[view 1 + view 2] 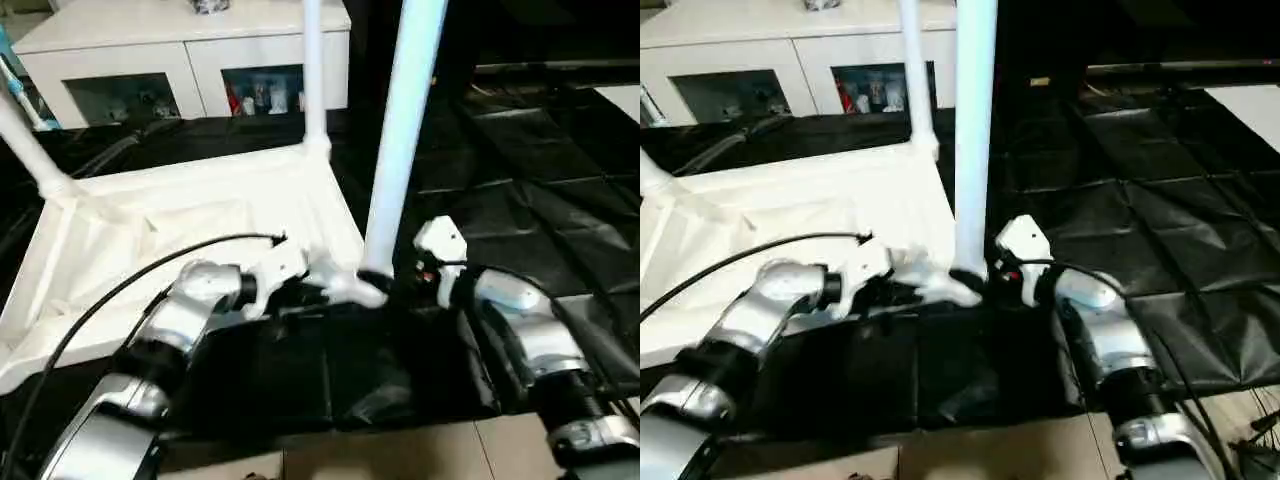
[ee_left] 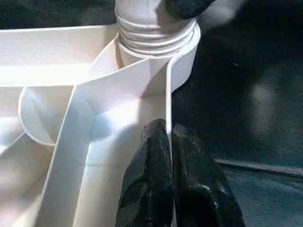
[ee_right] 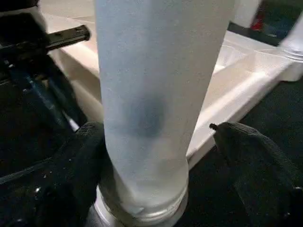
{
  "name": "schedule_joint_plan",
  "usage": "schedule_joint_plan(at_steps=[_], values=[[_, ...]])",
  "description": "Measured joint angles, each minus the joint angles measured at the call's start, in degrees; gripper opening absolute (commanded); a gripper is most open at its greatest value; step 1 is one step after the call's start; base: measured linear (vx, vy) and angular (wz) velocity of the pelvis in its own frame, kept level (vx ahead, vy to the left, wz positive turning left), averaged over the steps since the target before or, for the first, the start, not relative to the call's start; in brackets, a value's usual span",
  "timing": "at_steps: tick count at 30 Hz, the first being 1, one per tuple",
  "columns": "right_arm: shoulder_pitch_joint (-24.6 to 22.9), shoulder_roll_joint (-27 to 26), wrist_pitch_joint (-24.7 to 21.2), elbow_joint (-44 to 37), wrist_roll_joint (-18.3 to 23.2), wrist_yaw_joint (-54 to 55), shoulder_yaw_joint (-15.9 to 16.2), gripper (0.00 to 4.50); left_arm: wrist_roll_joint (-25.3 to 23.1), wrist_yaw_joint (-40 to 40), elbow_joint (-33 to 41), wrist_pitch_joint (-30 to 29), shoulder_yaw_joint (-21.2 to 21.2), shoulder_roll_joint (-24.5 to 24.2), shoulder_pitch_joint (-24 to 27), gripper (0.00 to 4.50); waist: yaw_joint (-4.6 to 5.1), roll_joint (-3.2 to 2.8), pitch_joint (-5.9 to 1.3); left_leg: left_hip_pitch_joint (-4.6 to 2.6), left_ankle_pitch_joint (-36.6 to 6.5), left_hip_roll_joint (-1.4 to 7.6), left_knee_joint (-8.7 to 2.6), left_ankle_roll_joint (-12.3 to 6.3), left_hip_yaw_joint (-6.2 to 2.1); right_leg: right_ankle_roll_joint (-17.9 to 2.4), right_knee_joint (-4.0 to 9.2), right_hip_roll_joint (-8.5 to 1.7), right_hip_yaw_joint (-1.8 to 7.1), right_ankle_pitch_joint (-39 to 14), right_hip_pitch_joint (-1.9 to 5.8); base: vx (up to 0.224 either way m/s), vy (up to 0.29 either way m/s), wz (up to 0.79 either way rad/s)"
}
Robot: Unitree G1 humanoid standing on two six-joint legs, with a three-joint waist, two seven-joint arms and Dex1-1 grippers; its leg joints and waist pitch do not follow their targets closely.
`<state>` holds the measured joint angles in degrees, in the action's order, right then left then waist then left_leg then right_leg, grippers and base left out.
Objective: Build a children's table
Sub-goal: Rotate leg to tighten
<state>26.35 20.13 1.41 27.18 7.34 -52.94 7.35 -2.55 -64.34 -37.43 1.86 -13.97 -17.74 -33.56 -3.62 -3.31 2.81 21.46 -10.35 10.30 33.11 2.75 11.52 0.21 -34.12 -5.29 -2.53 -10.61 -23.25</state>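
The children's table [image 1: 190,215] lies upside down on the black-draped bench [image 1: 540,200], ribbed underside up, so that its corner sockets face upward to take the legs. Two far legs already stand in their sockets: one at the far right corner [image 1: 313,70] and one at the far left corner [image 1: 25,140]. A third, the near leg [image 1: 400,140], rises from the near right corner socket [image 2: 158,42], where its ridged foot sits inside the round collar. The right gripper [image 3: 156,151] straddles the base of this leg with its jaws spread wide, one black finger [image 3: 80,156] close against the tube and the other finger [image 3: 251,156] standing clear of it, so it seems to bracket the leg rather than clamp it, probably to keep it upright. The left gripper [image 2: 168,175] has its jaws pressed together and grips the tabletop's edge rib just beside that socket, likely steadying the top against the push of seating. A white cabinet [image 1: 180,50] with glass doors stands beyond the bench. The fourth corner, nearest the left arm, appears to carry no leg, so one remains to fit.
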Motion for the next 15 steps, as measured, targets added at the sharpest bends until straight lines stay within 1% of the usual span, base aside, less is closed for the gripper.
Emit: schedule_joint_plan(at_steps=[1,3,6,9,11,15], values=[[0.00,0.00,0.01,0.06,-0.03,-0.12,0.05,3.67,0.05,-0.11,0.02,-0.14,0.01,0.00,0.00,0.00,0.00,0.00,0.00,0.00,0.00,0.00,0.02,0.00,0.00,0.00,-0.01,0.00,0.01,0.00,0.00,0.000,0.000,0.00],[0.02,-0.19,0.04,0.20,-0.04,-0.22,0.07,3.67,0.08,-0.14,0.07,-0.34,0.01,0.02,-0.01,0.00,0.07,0.00,0.00,0.01,0.00,0.00,0.06,0.00,0.00,0.00,-0.01,-0.01,0.02,0.00,0.00,0.000,0.000,0.00],[0.03,-0.31,0.01,0.31,0.01,-0.76,0.27,3.35,0.12,-0.15,0.31,-0.71,0.01,0.04,0.02,0.00,0.04,0.00,0.00,0.03,0.00,0.00,0.08,-0.01,0.00,-0.01,-0.02,-0.01,0.02,0.01,0.00,0.000,0.000,0.00],[0.03,-0.10,0.02,0.65,-0.24,-1.45,1.58,3.17,0.12,-0.16,0.71,-0.94,0.01,0.04,0.17,0.00,0.04,0.00,0.00,0.06,0.06,0.00,0.08,-0.11,0.00,-0.01,-0.02,-0.01,0.00,0.00,0.00,0.000,0.000,0.00],[0.04,0.01,0.05,0.76,-0.37,-1.82,2.01,2.96,0.12,-0.21,0.96,-1.11,0.01,0.04,0.28,0.00,0.00,0.00,0.00,0.07,0.10,0.00,0.08,-0.16,0.00,-0.01,-0.02,-0.01,0.00,0.00,-0.01,0.000,0.000,0.00],[0.15,0.20,0.47,1.05,-0.79,-2.38,1.98,2.96,0.12,-0.34,1.16,-1.52,0.01,0.04,0.34,0.00,-0.05,0.00,0.00,0.09,0.10,0.00,0.18,-0.17,-0.01,-0.01,-0.05,-0.02,0.00,0.01,-0.01,0.000,0.000,0.00]])
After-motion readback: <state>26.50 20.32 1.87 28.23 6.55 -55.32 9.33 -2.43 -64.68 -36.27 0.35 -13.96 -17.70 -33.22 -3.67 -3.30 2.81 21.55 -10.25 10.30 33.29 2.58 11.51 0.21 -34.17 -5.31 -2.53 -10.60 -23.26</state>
